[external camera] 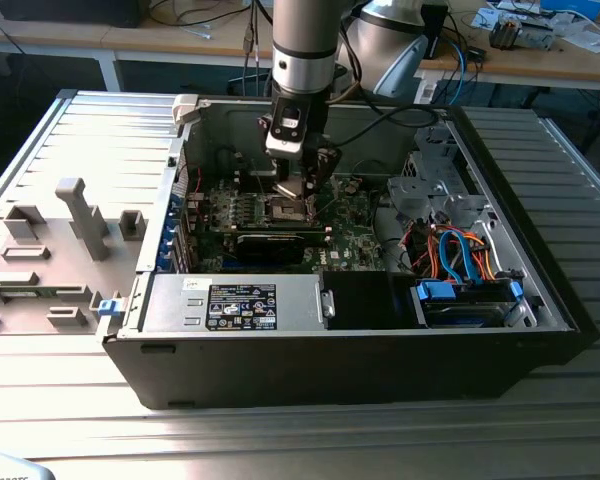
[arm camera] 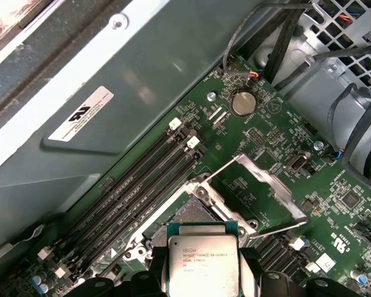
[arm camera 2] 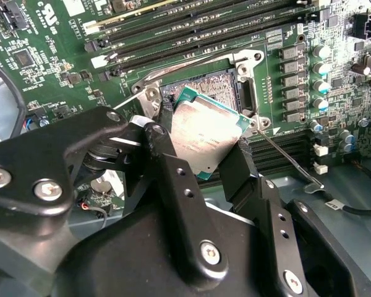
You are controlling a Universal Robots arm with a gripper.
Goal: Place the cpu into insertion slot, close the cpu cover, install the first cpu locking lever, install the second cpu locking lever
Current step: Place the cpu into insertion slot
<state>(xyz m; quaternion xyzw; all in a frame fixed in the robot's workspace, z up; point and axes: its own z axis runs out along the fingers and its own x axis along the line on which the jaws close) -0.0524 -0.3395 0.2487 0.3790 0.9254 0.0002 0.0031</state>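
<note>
Silver-grey arm (external camera: 305, 40), black screw-studded tool (arm camera 2: 198, 143)

In the second wrist view the fingers (arm camera 2: 173, 179) of the tool (arm camera 2: 198, 154) hide two edges of the cpu (arm camera 2: 207, 133) from you, and the cpu covers much of the insertion slot (arm camera 2: 207, 83). In the first wrist view the picture's edge cuts off the cpu's side farthest from the slot. In the exterior view the tool partly hides the cpu.

Exterior view overlooks case (external camera: 330, 360), perhaps frontally; both wrist views closely share cpu (arm camera 2: 207, 133) (arm camera: 202, 266).
</note>
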